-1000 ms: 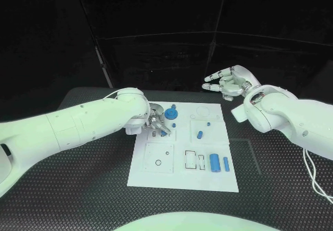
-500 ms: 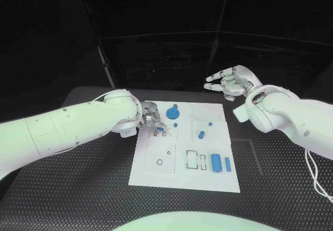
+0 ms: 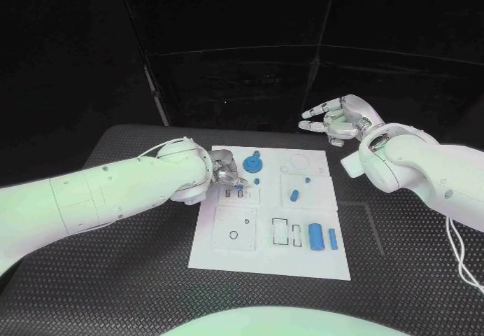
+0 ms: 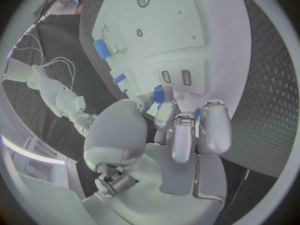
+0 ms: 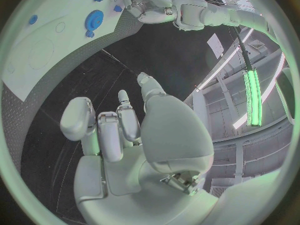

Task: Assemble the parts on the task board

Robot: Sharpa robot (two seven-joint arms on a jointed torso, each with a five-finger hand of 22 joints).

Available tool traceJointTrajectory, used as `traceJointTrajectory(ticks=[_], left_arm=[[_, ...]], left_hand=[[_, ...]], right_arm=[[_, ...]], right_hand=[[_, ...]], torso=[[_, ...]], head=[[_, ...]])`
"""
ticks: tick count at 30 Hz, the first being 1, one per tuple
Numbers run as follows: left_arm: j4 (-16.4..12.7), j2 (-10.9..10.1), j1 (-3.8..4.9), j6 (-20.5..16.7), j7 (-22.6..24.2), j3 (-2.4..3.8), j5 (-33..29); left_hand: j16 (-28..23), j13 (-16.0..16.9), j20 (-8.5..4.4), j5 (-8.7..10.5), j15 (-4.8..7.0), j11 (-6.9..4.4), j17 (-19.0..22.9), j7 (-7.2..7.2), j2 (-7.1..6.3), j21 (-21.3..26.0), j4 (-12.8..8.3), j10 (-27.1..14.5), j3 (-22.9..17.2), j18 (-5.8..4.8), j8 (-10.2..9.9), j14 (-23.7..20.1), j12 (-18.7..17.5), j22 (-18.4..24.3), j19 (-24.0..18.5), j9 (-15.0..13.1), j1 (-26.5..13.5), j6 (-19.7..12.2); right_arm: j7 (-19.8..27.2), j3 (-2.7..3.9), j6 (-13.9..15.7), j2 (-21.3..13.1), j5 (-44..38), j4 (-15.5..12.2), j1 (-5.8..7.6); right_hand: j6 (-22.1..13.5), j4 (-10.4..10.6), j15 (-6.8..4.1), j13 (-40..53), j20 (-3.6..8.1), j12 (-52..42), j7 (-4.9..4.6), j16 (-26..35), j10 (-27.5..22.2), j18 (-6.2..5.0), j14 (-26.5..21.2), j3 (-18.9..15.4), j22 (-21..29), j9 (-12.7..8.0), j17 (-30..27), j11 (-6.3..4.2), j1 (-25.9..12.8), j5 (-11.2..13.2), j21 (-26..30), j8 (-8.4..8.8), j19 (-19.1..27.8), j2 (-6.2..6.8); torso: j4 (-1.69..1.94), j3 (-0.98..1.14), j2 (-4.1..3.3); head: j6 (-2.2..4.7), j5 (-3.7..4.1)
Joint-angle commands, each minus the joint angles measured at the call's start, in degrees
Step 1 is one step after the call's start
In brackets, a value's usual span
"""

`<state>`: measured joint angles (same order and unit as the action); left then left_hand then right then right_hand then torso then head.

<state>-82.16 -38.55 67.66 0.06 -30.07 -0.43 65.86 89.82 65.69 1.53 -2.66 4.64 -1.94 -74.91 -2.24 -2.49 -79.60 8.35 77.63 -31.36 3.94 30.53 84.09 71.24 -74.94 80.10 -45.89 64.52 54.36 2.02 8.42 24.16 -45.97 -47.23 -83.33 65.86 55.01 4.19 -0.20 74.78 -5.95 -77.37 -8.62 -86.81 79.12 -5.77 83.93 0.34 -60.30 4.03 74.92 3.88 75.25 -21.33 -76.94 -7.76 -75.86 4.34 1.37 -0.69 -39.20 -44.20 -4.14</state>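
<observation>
The white task board (image 3: 264,241) lies in the middle of the table. My left hand (image 3: 223,173) hovers over the board's far left part and pinches a small blue part (image 4: 159,94) between thumb and finger, just above two small rectangular slots (image 4: 175,77). My right hand (image 3: 340,119) is raised beyond the board's far right corner, fingers apart and holding nothing. On the board sit a round blue part (image 3: 252,165), a blue peg (image 3: 294,195), a blue cylinder (image 3: 315,236) and a thin blue bar (image 3: 332,239).
The black ribbed table (image 3: 121,266) surrounds the board on all sides. My left forearm (image 3: 111,192) stretches over the table to the board's left. A white cable (image 3: 459,252) hangs by my right arm.
My left hand has drawn slightly back toward the board's left edge, still with the small blue part. My right hand stays raised in about the same place.
</observation>
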Motion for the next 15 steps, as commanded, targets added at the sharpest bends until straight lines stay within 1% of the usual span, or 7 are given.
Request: traceJointTrajectory(ticks=[1, 2, 6, 15], left_arm=[[0.3, 0.5, -0.05, -1.1, -0.3, 0.04, 2.0], [0.4, 0.6, -0.07, -0.9, -0.4, 0.04, 2.2], [0.7, 1.0, -0.13, 0.6, -0.5, 0.02, 3.2], [1.3, 1.7, -0.16, 4.2, -0.7, -0.02, 6.4]], left_hand=[[0.2, 0.0, -0.01, -0.14, 0.32, 0.04, -15.1, 0.08, 0.14, -0.2, -8.3, 0.5, -8.8, -0.33, 0.2, 5.9, 0.1, -0.6, 0.5, -0.1, -0.3, -0.1], [0.2, -0.1, -0.01, -0.13, 0.32, 0.05, -15.1, 0.08, 0.13, -0.2, -8.3, 0.5, -8.8, -0.33, 0.2, 5.9, 0.1, -0.7, 0.5, -0.1, -0.3, -0.1], [0.2, -0.3, -0.01, -0.13, 0.32, 0.05, -15.1, 0.08, 0.12, -0.2, -8.4, 0.4, -8.8, -0.33, 0.2, 5.9, -0.1, -0.7, 0.5, -0.1, -0.4, -0.1], [0.2, -0.7, -0.01, -0.13, 0.31, 0.05, -15.1, 0.08, 0.06, -0.2, -8.5, 0.2, -9.0, -0.31, 0.3, 5.9, -0.4, -0.6, 0.5, -0.2, -0.4, -0.2]], right_arm=[[0.2, 0.05, -0.4, 0.1, -0.2, 0.0, 0.11], [0.2, 0.05, -0.4, 0.1, -0.2, 0.0, 0.11], [0.2, 0.05, -0.5, 0.2, -0.3, 0.1, 0.11], [0.2, 0.05, -0.5, 0.4, -0.3, 0.2, 0.11]], right_hand=[[0.0, 0.1, -0.48, -0.1, 0.52, 0.1, 0.09, 0.4, -0.2, 0.14, 4.3, -0.4, 0.1, -0.1, 6.9, -0.27, -0.2, 0.3, 0.3, -0.21, 0.1, -0.20], [0.0, 0.1, -0.48, -0.1, 0.52, 0.1, 0.09, 0.4, -0.2, 0.14, 4.3, -0.4, 0.1, -0.1, 6.9, -0.27, -0.2, 0.3, 0.3, -0.21, 0.1, -0.20], [0.0, 0.1, -0.48, -0.1, 0.52, 0.1, 0.09, 0.4, -0.2, 0.14, 4.3, -0.4, 0.1, -0.1, 6.9, -0.27, -0.2, 0.3, 0.3, -0.21, 0.1, -0.20], [0.0, 0.1, -0.47, -0.1, 0.52, 0.1, 0.09, 0.4, -0.1, 0.14, 4.3, -0.5, 0.1, -0.1, 6.9, -0.26, -0.2, 0.5, 0.3, -0.23, 0.0, -0.22]], torso=[[-0.03, 0.04, -0.08], [-0.03, 0.01, -0.08], [-0.04, 0.03, -0.09], [-0.07, 0.01, -0.12]], head=[[-0.07, 0.03], [-0.08, 0.03], [-0.12, -0.03], [-0.44, 0.03]])
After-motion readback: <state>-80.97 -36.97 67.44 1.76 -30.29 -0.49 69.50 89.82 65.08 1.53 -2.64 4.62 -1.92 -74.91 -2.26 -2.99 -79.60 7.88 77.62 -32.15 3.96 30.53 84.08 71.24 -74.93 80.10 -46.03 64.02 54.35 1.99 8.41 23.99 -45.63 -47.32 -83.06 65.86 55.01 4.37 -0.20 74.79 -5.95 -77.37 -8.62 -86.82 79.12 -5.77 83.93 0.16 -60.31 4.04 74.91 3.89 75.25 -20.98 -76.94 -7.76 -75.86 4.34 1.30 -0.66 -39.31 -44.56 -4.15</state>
